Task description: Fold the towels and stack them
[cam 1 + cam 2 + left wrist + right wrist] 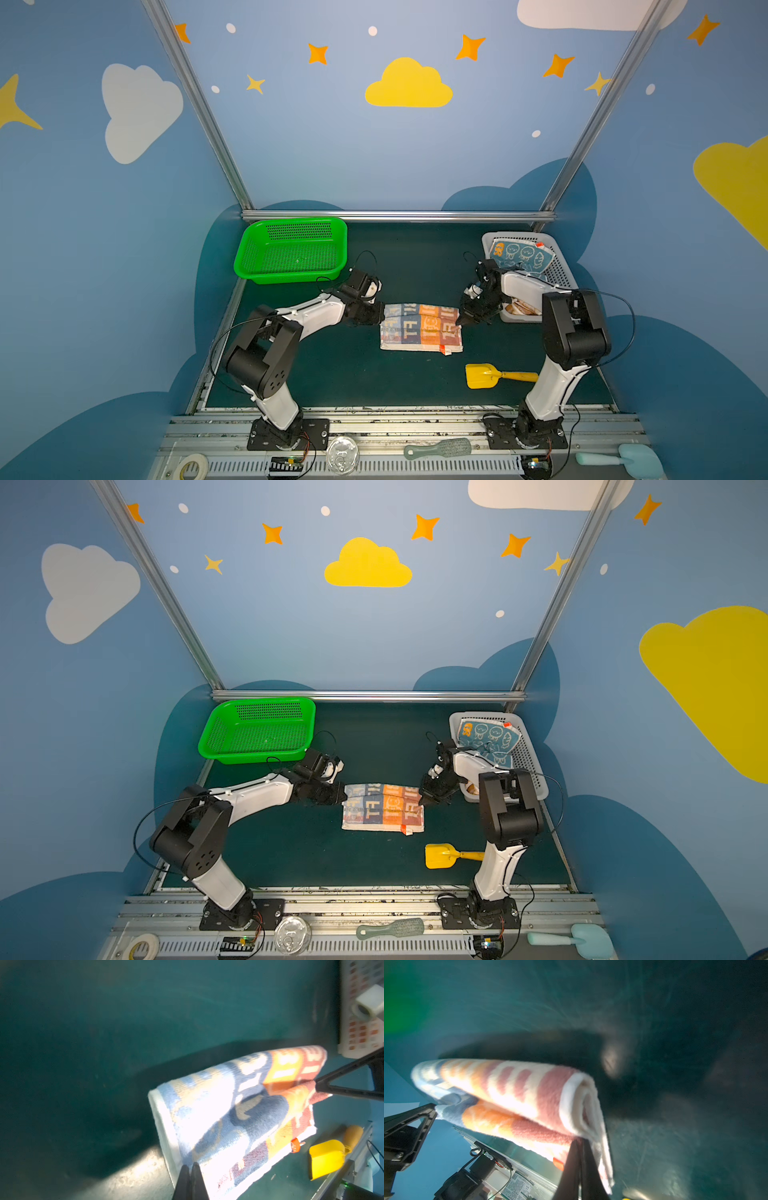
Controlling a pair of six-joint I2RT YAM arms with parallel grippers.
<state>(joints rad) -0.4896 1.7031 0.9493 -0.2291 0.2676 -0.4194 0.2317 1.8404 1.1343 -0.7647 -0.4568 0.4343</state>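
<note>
Folding the lettered towel (419, 337), worktop (332, 374) centre.
Toy shovel (482, 376) lies clear at 5 o'clock; my left tool (381, 319) and right tool (458, 324) each clamp an end of the towel's upper layer, probably to land the fold square; blue towel (521, 255) waits at 2 o'clock.

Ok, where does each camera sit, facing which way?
Both top views: overhead at the near side, facing down and away; left arm, right arm, left gripper and right gripper shut on the lettered towel.
Left wrist: on the left arm, facing along its jaws across the towel.
Right wrist: on the right arm, likewise.
Shared: each wrist view shows the other gripper.
</note>
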